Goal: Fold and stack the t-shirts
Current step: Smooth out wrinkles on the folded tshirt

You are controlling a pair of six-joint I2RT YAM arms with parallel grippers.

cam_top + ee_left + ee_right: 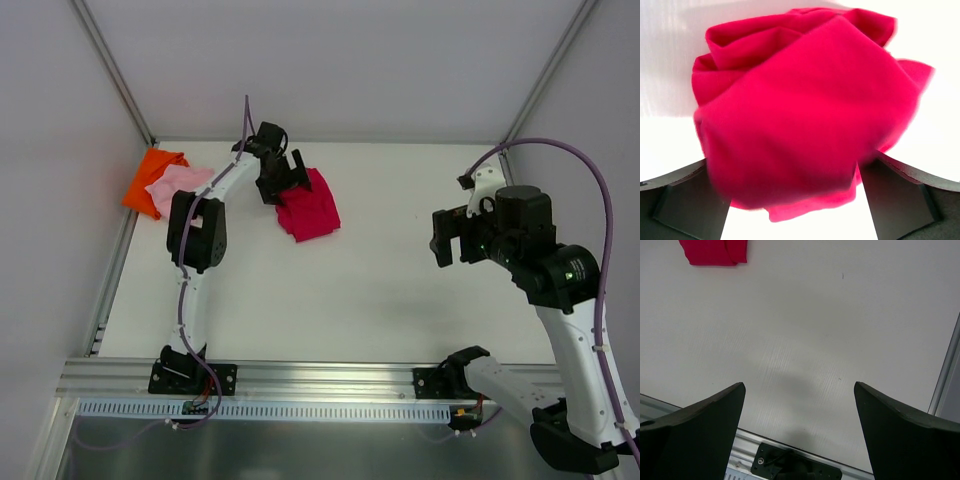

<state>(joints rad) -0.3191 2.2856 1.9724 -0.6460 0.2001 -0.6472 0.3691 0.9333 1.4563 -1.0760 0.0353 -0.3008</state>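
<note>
Toward the back of the white table (400,300), a folded crimson cloth t-shirt (310,208) is seen lying in a rough rectangle. The left gripper (283,185) is held over its left edge, jaws spread wide. At the back left corner, a small light pink folded shirt (180,185) is laid partly over a bright orange one (150,175). The right gripper (445,240) is held wide open above the table's right side, well apart from the shirts.

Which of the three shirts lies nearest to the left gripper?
The red shirt, alone mid-table, right by the open left gripper. The pink shirt and the orange shirt lie together in the far left corner.
</note>
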